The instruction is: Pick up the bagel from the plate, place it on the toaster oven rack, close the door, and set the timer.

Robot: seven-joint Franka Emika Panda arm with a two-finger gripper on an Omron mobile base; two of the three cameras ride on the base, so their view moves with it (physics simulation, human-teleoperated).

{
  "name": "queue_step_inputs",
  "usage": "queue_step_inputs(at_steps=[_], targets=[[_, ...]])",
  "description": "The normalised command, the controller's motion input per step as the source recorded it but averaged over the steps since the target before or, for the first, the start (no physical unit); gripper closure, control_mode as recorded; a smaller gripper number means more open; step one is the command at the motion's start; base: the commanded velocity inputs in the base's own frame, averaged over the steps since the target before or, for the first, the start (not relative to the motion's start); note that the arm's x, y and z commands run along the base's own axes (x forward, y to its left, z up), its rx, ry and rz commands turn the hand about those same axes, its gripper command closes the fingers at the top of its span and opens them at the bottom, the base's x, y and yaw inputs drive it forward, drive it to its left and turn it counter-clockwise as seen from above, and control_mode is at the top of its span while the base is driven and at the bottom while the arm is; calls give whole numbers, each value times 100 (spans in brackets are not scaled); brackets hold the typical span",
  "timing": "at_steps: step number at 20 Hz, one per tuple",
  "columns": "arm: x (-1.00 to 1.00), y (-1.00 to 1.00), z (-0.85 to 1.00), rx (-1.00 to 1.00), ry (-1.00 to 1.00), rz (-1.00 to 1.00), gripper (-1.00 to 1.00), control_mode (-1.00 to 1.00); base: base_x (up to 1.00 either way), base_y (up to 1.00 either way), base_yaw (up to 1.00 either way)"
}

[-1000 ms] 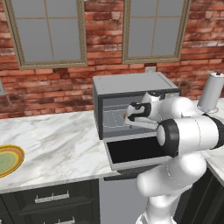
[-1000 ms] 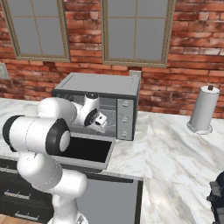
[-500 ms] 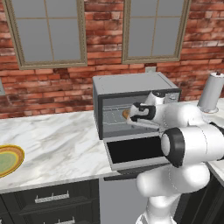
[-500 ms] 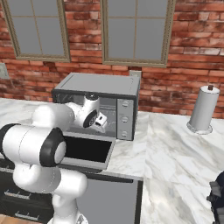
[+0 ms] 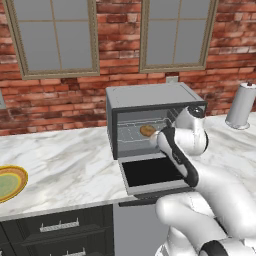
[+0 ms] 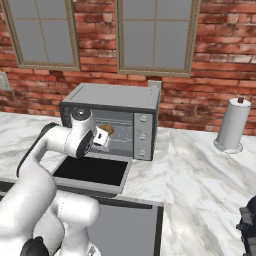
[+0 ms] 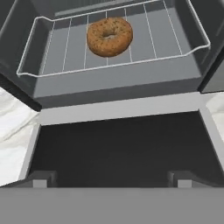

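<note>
The golden-brown bagel (image 7: 109, 36) lies on the silver wire toaster oven rack (image 7: 65, 48) inside the open oven; the base views show the bagel (image 5: 147, 130) (image 6: 106, 130) there too. The door (image 7: 122, 144) hangs down flat, dark glass up, in front of the oven (image 5: 150, 172) (image 6: 92, 170). My gripper (image 7: 111, 181) is open and holds nothing, hovering over the door just outside the oven mouth (image 5: 160, 136) (image 6: 102, 138). Far left on the counter, the yellow-rimmed plate (image 5: 20, 175) sits bare.
The toaster oven's knobs (image 6: 142, 135) line its right front panel. A paper towel roll (image 5: 240, 105) (image 6: 232, 125) stands to the right on the marble counter. A dark object (image 6: 247, 225) sits at the counter's near right edge. Brick wall and windows are behind.
The hand has drawn back from the oven mouth, leaving the bagel on the rack. The arm's elbow has swung lower and forward.
</note>
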Motion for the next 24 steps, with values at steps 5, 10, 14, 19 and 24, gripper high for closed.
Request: queue_step_inputs(at_steps=[5, 10, 14, 19, 24], targets=[[-76, 63, 89, -22, 0, 15, -100, -100, 0, 0, 0], [-96, 72, 49, -28, 0, 14, -100, -100, 0, 0, 0], [-99, 68, 3, -31, 0, 9, -100, -100, 0, 0, 0], [-44, 56, 0, -28, 3, 4, -100, -100, 0, 0, 0], [0, 23, -4, -25, 6, 2, -100, -100, 0, 0, 0]])
